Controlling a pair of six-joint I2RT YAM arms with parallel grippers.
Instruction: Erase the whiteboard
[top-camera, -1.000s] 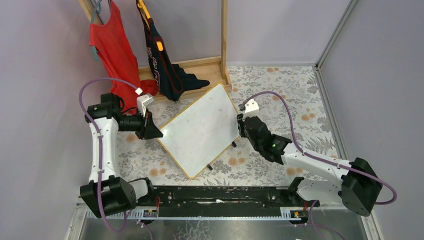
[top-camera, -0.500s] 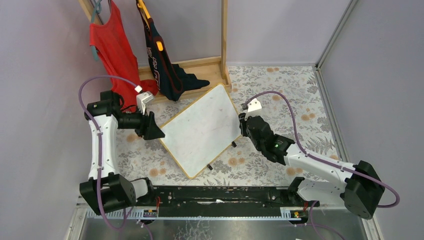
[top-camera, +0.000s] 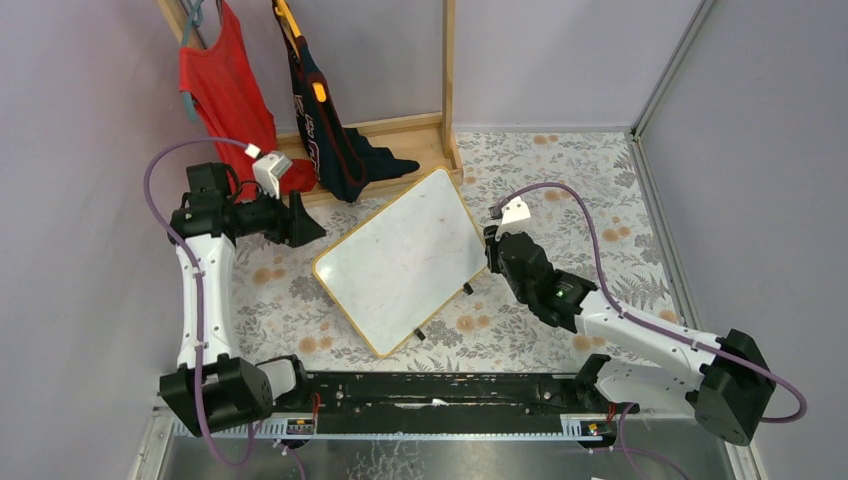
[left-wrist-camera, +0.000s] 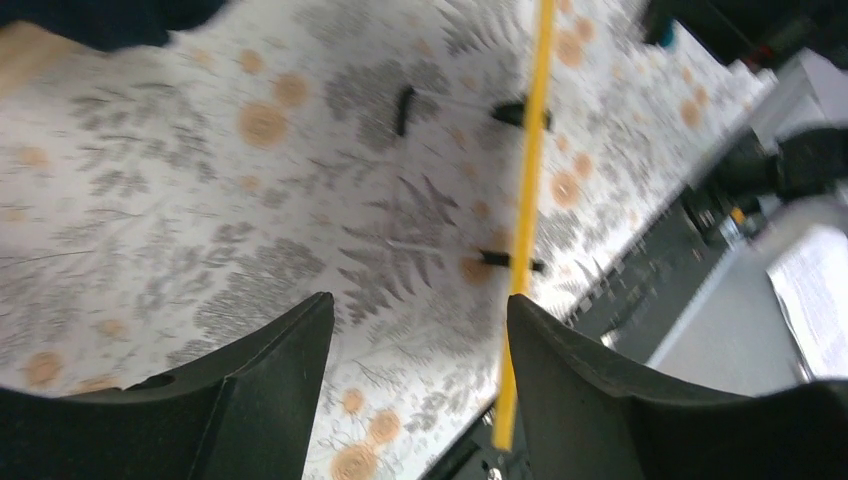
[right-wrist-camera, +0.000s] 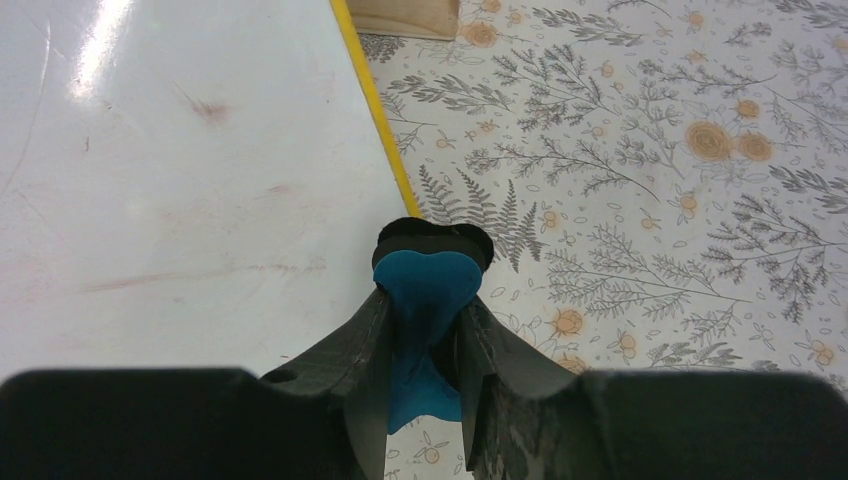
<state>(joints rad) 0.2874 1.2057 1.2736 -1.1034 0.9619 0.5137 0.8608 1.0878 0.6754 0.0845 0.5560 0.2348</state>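
One whiteboard (top-camera: 400, 262): propped up on legs above the floral tabletop (top-camera: 600, 170), kinda smudgy
Left gripper (top-camera: 310, 230): spread, empty, just off the whiteboard's left corner
Right gripper (right-wrist-camera: 428, 305): pinching a blue eraser (right-wrist-camera: 425, 270), just beside the whiteboard's right edge

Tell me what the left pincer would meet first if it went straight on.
Likely the flowered tablecloth, which fills the gap in the open left pincer. The whiteboard, seen edge-on, runs close beside that line, so depth is unclear.
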